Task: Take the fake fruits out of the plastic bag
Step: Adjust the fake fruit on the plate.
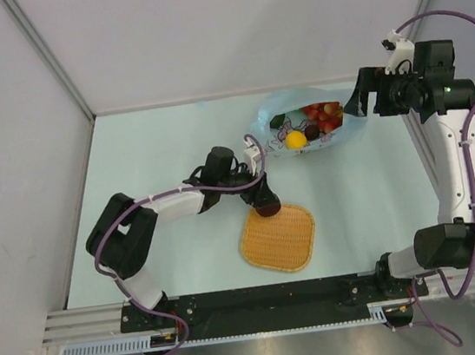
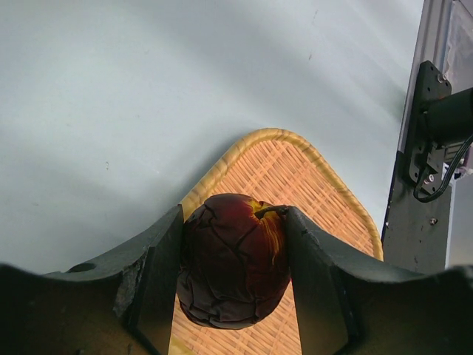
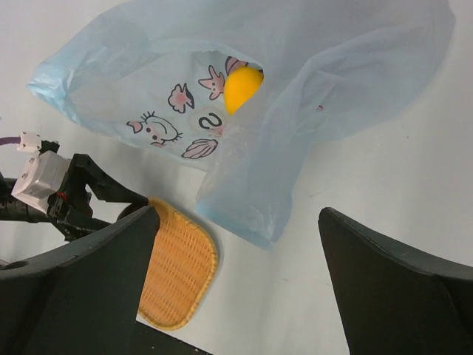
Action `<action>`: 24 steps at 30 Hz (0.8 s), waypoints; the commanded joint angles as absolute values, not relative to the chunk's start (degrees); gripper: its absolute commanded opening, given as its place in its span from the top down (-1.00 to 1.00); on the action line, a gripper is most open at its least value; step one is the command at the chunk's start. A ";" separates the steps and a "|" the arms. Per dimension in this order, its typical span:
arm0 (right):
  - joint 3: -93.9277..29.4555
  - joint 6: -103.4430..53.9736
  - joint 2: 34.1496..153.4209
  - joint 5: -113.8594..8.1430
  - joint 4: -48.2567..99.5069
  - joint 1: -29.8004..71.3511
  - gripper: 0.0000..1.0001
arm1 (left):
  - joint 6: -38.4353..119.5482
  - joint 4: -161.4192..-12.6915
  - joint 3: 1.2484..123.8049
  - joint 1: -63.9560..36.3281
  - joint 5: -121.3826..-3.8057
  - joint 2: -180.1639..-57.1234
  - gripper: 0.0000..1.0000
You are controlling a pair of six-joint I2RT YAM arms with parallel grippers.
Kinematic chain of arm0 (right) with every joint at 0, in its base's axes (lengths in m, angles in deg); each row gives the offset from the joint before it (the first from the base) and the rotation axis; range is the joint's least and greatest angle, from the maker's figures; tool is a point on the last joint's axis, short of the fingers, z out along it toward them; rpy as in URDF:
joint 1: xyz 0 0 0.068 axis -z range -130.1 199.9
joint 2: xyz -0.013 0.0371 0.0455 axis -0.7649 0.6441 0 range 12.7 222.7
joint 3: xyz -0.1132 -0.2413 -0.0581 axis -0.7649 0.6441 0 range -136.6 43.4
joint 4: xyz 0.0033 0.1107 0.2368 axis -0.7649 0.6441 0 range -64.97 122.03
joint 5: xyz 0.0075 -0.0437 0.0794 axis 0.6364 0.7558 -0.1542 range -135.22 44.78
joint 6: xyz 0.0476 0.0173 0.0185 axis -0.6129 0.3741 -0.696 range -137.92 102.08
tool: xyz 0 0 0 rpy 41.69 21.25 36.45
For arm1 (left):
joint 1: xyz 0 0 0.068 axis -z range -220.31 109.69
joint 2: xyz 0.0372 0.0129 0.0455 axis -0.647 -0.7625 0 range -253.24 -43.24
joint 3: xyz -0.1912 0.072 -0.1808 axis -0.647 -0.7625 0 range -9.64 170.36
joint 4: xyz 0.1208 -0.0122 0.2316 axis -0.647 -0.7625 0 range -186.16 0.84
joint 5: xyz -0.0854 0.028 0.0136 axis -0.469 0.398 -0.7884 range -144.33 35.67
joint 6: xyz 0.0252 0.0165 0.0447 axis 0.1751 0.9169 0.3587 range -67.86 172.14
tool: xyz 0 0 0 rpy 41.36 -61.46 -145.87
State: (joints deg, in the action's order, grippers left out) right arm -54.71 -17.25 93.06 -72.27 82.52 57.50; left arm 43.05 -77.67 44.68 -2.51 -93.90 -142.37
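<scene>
Top external view: the left arm folds back at its elbow near the table's (image 1: 153,136) left edge. Its forearm reaches right, and the left gripper (image 1: 267,202) points down at the far-left corner of the woven orange tray (image 1: 279,238). The right arm stretches up along the right edge with its wrist bent left, putting the right gripper (image 1: 361,102) just beside the pale blue plastic bag (image 1: 285,105). The bag lies near the middle of the far edge, with a yellow lemon (image 1: 296,139) and red berries (image 1: 326,115) showing inside.

Left wrist view: the left gripper (image 2: 235,218) clamps a dark purple plum (image 2: 229,274) between its fingers (image 2: 159,274), over the tray's (image 2: 310,185) corner.

Right wrist view: the right gripper (image 3: 238,214) stands spread wide, holding nothing. It is above the crumpled bag (image 3: 332,89), where the lemon (image 3: 242,87) sits in the mouth.
</scene>
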 commanded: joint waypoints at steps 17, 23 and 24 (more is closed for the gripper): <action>-64.44 -14.23 99.80 -68.95 77.76 50.43 -0.93 | 47.21 -80.02 43.71 -2.08 -95.20 -144.40 -0.35; -67.08 -11.33 100.33 -68.60 78.56 46.05 -0.94 | 48.62 -83.96 47.57 -2.17 -96.87 -143.35 -0.77; -67.34 -11.07 100.24 -68.42 78.47 45.51 -0.94 | 49.93 -84.93 48.27 -2.34 -97.74 -142.56 -0.83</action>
State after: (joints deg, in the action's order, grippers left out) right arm -63.47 -13.67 100.34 -69.40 79.62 47.88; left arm 46.64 -82.55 44.18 -2.21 -94.25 -144.49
